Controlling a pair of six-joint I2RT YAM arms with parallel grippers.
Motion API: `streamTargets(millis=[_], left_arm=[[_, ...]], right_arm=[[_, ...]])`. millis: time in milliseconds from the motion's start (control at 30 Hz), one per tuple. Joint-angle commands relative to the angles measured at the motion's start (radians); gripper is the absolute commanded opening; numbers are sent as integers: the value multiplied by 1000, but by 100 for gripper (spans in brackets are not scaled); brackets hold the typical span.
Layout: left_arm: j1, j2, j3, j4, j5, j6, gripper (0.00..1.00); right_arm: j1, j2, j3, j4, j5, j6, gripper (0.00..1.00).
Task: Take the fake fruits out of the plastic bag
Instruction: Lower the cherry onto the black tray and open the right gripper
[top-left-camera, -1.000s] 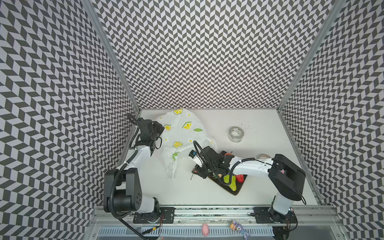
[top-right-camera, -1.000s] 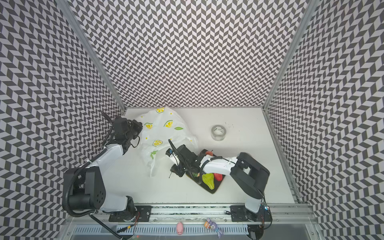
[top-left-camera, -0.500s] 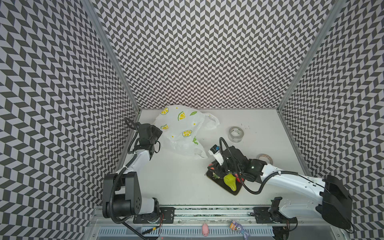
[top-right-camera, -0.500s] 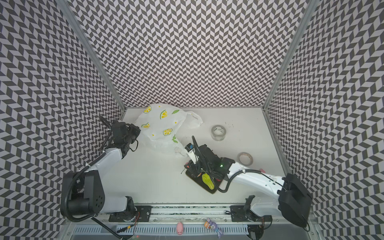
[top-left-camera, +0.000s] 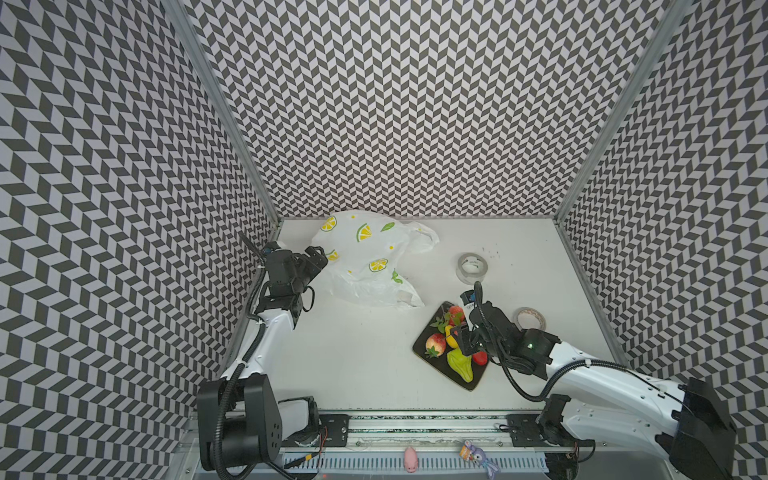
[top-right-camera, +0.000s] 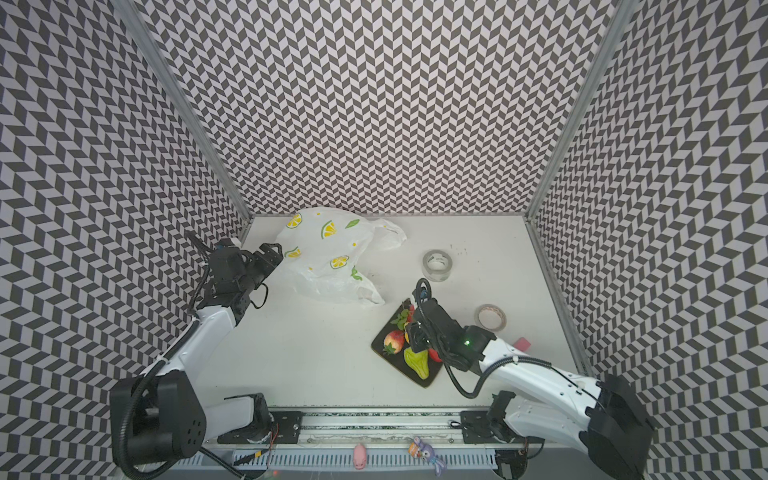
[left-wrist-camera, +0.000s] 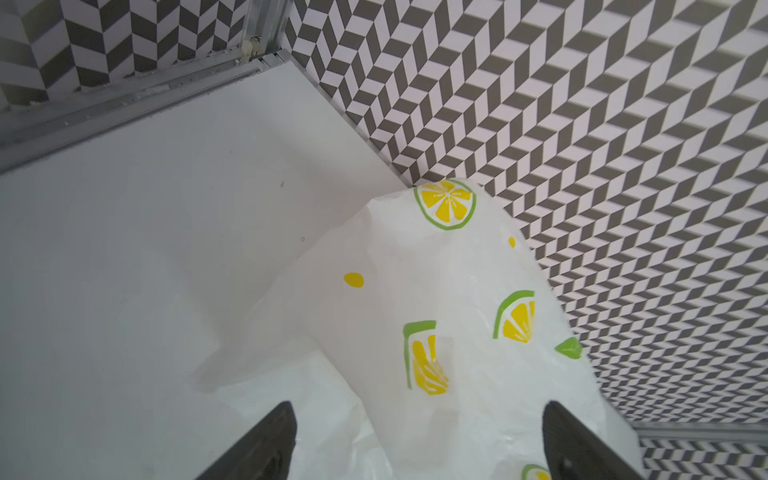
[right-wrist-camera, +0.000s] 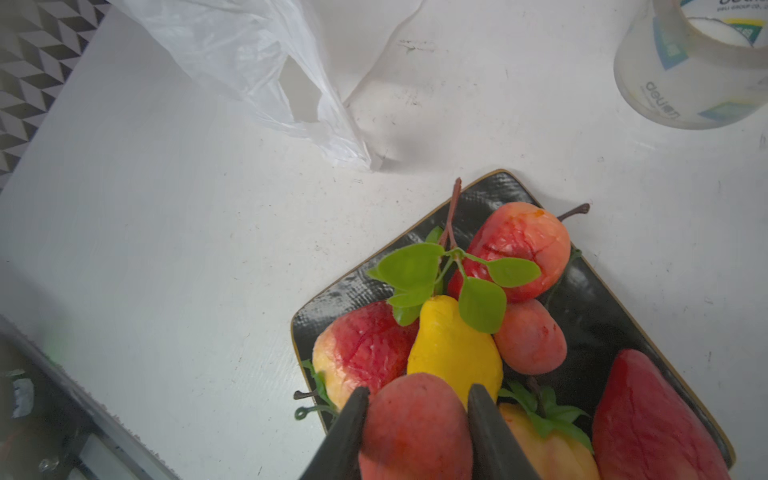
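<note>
Bag: white, crinkly, lemon print, slumped at the table's back-left, by the back wall. Fruits are glossy, piled on a black tray front-right. Left claw released, bag just beyond its fingers. Right claw grasping a pink fruit over the tray. Table middle open. Bag's inside hidden; pink fruit cut off by the frame edge.

The bag, white and thin with printed lemon slices and green leaves, lies crumpled and slack on the counter near its back left corner. The fruits are heaped on a black tray front right: strawberries, a yellow pear and a green pear. A red-pink fruit is pinched in the right gripper over the heap.
</note>
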Motion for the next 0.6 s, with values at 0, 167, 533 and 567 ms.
streamTargets(millis=[0, 167, 533, 567], left_arm=[[16, -57, 56, -71, 1, 64, 100], [21, -130, 65, -141, -26, 108, 100], [21, -277, 9, -196, -118, 175, 100], [21, -300, -9, -191, -148, 178, 100]], right_arm=[[-23, 6, -24, 46, 31, 42, 36], [-42, 29, -55, 50, 33, 56, 43], [-42, -9, 10, -35, 114, 54, 72], [-43, -29, 15, -35, 135, 58, 74]])
